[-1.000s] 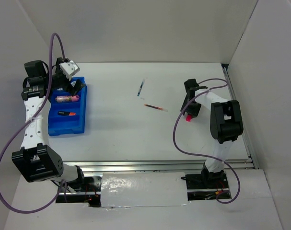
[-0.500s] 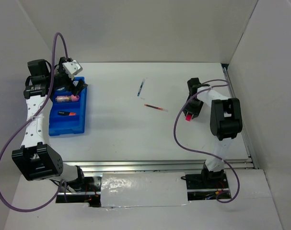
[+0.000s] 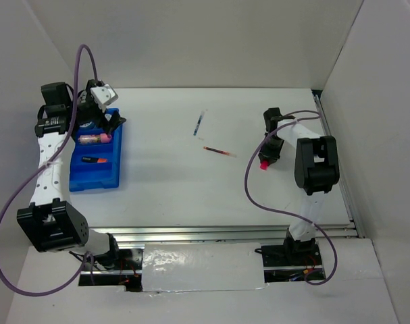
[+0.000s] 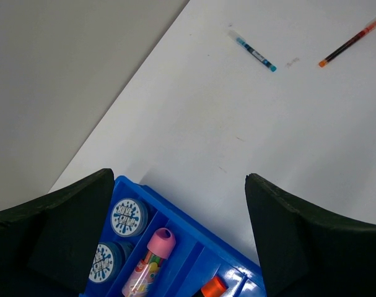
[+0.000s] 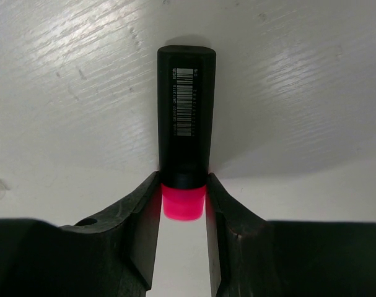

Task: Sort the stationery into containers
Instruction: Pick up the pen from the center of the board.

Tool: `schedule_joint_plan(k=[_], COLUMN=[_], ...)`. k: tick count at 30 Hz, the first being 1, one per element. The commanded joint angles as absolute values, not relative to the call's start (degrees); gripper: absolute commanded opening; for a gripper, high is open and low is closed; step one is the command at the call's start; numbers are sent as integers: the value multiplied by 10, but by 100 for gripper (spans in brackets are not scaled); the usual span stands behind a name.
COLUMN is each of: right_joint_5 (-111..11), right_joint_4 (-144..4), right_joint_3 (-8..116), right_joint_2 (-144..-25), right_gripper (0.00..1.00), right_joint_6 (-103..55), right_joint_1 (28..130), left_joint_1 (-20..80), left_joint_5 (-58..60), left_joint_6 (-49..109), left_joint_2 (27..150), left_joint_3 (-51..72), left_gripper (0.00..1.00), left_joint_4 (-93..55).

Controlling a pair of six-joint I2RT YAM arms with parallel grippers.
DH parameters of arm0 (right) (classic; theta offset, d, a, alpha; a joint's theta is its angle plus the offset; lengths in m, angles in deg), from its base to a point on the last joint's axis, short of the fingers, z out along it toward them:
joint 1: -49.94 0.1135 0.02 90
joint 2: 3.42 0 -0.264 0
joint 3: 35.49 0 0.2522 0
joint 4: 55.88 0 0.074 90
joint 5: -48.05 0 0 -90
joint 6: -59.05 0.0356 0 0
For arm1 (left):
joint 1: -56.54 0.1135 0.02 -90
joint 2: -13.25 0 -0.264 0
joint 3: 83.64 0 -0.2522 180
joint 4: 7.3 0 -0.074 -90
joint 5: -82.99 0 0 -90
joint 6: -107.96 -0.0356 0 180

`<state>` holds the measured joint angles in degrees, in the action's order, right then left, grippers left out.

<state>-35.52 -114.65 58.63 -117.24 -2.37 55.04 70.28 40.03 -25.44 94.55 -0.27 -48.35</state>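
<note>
The right gripper (image 5: 183,207) is clamping the black-pink highlighter (image 5: 186,111) at its pink end, so the pick looks to be in hand. Next it probably needs carrying far to its left, to the blue tray (image 3: 94,177) under the left gripper (image 3: 105,119), whose jaws are standing apart. A blue pen (image 3: 199,124) and a red pen (image 3: 218,151) are lying between them on the white table (image 3: 164,182), which white panels (image 3: 191,40) are enclosing.

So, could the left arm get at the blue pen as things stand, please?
Probably yes: the left gripper is open and empty, and only bare table lies between it and the blue pen.
</note>
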Motion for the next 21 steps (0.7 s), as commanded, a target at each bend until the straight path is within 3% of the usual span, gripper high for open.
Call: schedule_joint_plan(k=[1, 10, 17, 21], right_joint_5=[-390, -545, -908, -964], right_joint_4=[-1157, -1160, -1195, -1219], right_joint_3=[587, 585, 604, 624], right_joint_2=[-1140, -1048, -1065, -1075], right_gripper=[0, 0, 0, 0], right_joint_6=[-51, -149, -236, -259], right_joint_1=[556, 639, 681, 707], left_joint_1=[706, 638, 492, 407], left_joint_5=[469, 492, 471, 421], left_joint_6=[-280, -407, -466, -519], left_joint_2=[933, 896, 800, 757], left_joint_3=[-6, 54, 183, 240], left_gripper=[99, 92, 83, 83], left_joint_4=[-496, -566, -544, -522])
